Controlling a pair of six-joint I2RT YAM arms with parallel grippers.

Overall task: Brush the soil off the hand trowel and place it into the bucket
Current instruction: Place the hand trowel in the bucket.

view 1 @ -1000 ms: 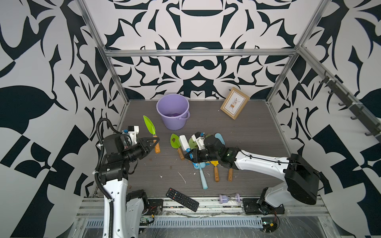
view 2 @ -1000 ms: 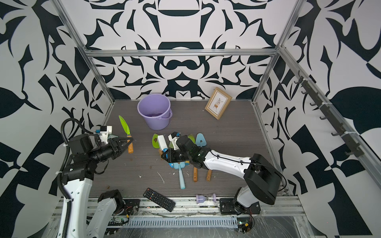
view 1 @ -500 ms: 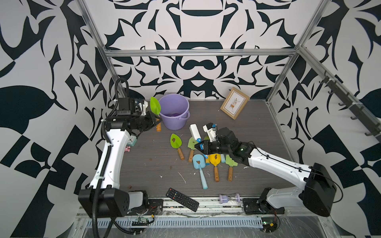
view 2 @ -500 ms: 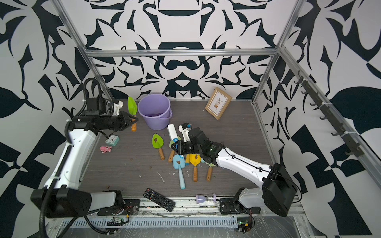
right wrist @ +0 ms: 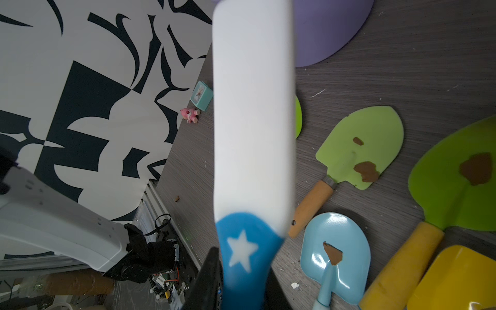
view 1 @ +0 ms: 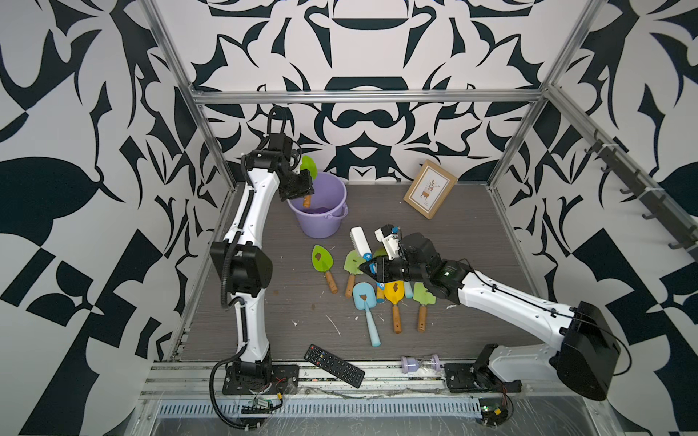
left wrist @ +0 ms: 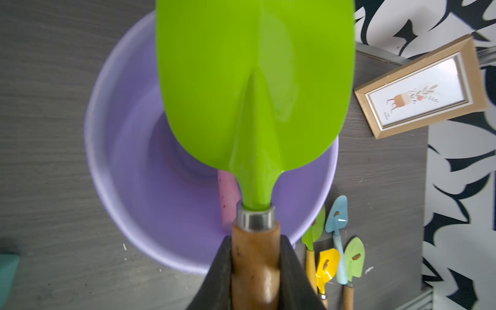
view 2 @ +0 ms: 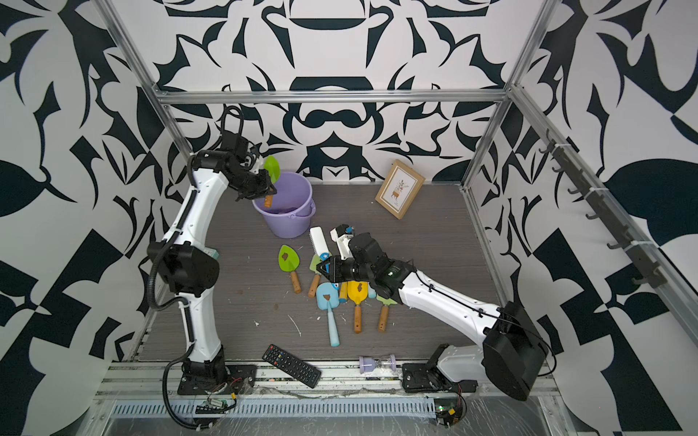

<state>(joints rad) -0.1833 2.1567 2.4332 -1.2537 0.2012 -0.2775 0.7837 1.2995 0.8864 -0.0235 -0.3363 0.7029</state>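
My left gripper is shut on the wooden handle of a bright green hand trowel. It holds the trowel over the lilac bucket, blade up and handle end down inside the rim. The blade looks clean. My right gripper is shut on the blue grip of a white brush, above several trowels lying on the table. Soil sits as brown clumps on those blades, among them a green trowel and a light-blue one.
A framed picture leans at the back right. A black remote and a lilac hourglass lie at the front edge. A teal clock and a pink toy sit by the left wall. Something pink lies inside the bucket.
My left arm has carried the green trowel from the front left up and back to above the bucket. My right arm has drawn back a little to the right with the brush.
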